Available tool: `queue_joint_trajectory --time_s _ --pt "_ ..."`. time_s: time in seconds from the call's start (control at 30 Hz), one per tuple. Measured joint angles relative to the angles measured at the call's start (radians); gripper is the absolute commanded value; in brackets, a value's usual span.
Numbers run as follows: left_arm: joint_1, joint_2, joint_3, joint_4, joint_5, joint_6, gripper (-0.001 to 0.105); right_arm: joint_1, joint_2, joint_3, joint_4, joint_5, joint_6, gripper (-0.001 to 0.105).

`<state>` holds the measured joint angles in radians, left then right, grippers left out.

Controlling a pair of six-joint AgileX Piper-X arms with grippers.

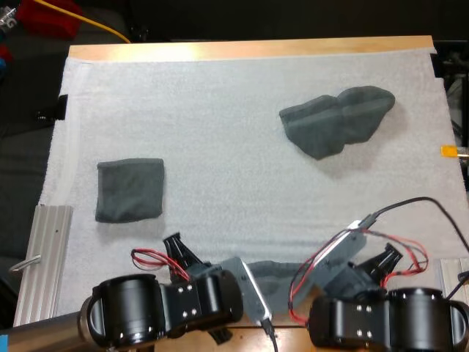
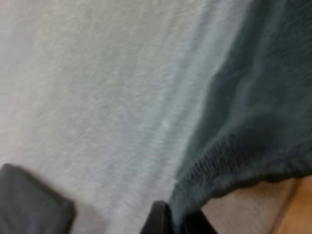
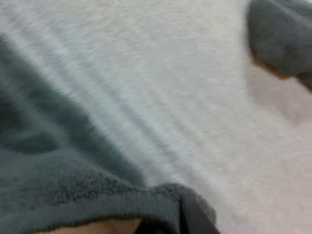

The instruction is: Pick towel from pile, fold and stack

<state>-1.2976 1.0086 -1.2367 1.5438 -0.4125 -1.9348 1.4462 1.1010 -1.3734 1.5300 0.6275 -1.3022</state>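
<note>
A dark grey-green towel (image 1: 282,273) hangs in the air over the mat's near edge, between my two arms. My left gripper (image 2: 170,222) is shut on its hem at one corner, where the cloth (image 2: 253,122) bunches over the fingertip. My right gripper (image 3: 187,217) is shut on the opposite corner, with the towel's hem (image 3: 73,185) wrapped round its finger. One folded towel (image 1: 130,191) rests flat on the left side of the mat. A crumpled towel pile (image 1: 337,121) sits at the far right, and the right wrist view has that pile (image 3: 282,34) beyond the bare mat.
A ribbed metal rail (image 1: 44,257) runs along the table's left side near the front. The white mat (image 1: 234,176) lies bare between the folded towel and the pile. The wooden table edge (image 2: 292,214) is right under the held towel.
</note>
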Motion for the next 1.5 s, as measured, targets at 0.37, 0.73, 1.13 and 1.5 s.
queue_joint_trajectory --time_s 0.37,0.73,1.13,1.5 --pt "0.233 0.000 0.009 -0.105 -0.021 0.156 0.000 -0.284 0.051 0.030 -0.141 0.014 -0.204 0.001" --pt "0.452 0.076 0.018 -0.305 0.023 0.336 0.000 -0.514 0.118 0.041 -0.378 -0.018 -0.391 0.001" --pt "0.601 0.236 0.018 -0.486 0.085 0.429 0.000 -0.675 0.260 0.041 -0.573 -0.117 -0.478 0.001" --pt "0.727 0.395 0.018 -0.610 0.136 0.476 0.001 -0.749 0.421 0.041 -0.716 -0.167 -0.504 0.001"
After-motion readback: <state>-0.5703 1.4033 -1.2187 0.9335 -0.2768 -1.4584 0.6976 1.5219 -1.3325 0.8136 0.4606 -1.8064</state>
